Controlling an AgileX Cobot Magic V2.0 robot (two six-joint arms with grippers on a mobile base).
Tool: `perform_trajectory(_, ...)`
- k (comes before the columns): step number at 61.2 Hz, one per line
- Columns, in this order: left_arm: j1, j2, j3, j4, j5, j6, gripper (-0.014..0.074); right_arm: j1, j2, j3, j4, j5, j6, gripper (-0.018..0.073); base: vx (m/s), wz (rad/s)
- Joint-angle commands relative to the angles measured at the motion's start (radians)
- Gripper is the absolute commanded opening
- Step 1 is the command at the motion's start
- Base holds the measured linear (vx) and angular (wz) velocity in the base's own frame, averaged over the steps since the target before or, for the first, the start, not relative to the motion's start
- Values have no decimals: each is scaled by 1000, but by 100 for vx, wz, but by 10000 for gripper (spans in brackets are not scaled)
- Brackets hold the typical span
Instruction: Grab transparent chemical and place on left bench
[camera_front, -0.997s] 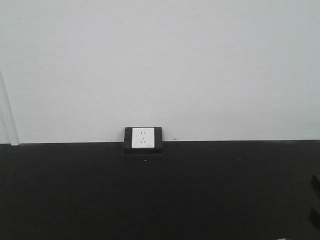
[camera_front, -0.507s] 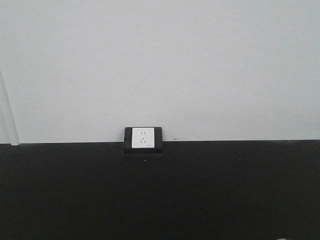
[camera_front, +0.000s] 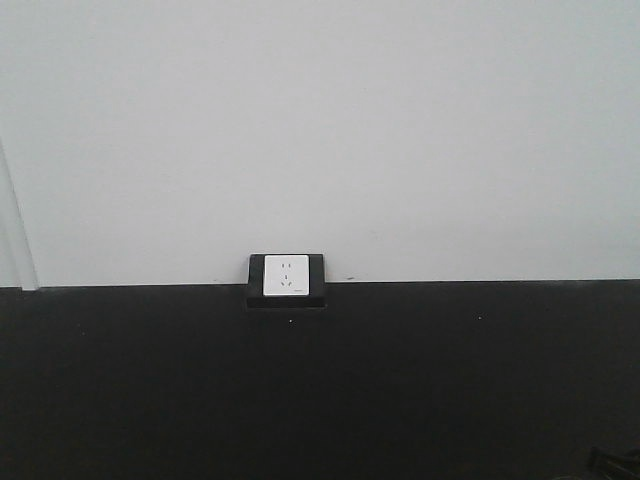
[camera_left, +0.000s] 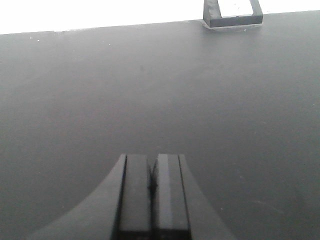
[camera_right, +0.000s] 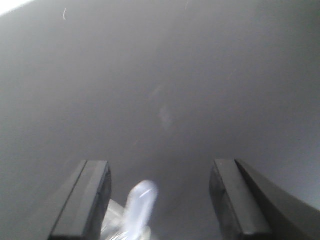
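Clear chemical blurred inside R claw, not yet gripped | L claw clenched, empty

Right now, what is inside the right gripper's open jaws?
A blurred transparent object sits between the right gripper's fingers, over the black bench. Its lower end is cut off; contact unclear.

A black bench is stretching out wide in front of the socket box, which is sitting on its back edge against the white wall. A blurred transparent chemical is showing over the dark top; whether it is resting there I cannot tell.
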Motion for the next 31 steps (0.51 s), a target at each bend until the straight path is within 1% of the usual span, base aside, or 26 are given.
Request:
perform_trajectory(1, -2, -19, 16, -1, -78, -8, -3, -4, 5, -32, 2, 27, 34, 478, 0, 0)
perform_trajectory(9, -2, -19, 16, -1, -78, -8, -3, -4, 33, -32, 2, 38, 49, 473, 0, 0)
perform_trajectory(14, -2, -19, 16, -1, -78, -8, -3, -4, 38, -32, 2, 37, 49, 439, 0, 0)
perform_trajectory(20, -2, -19, 16, -1, -78, -8, -3, -4, 38, -32, 2, 37, 49, 325, 0, 0)
perform_trajectory(24, -2, -19, 16, -1, -78, -8, -3, -4, 38, -32, 2, 38, 49, 198, 0, 0)
perform_trajectory(31, -2, -19, 16, -1, -78, -8, -3, -4, 38, -32, 2, 38, 44, 29, 0, 0)
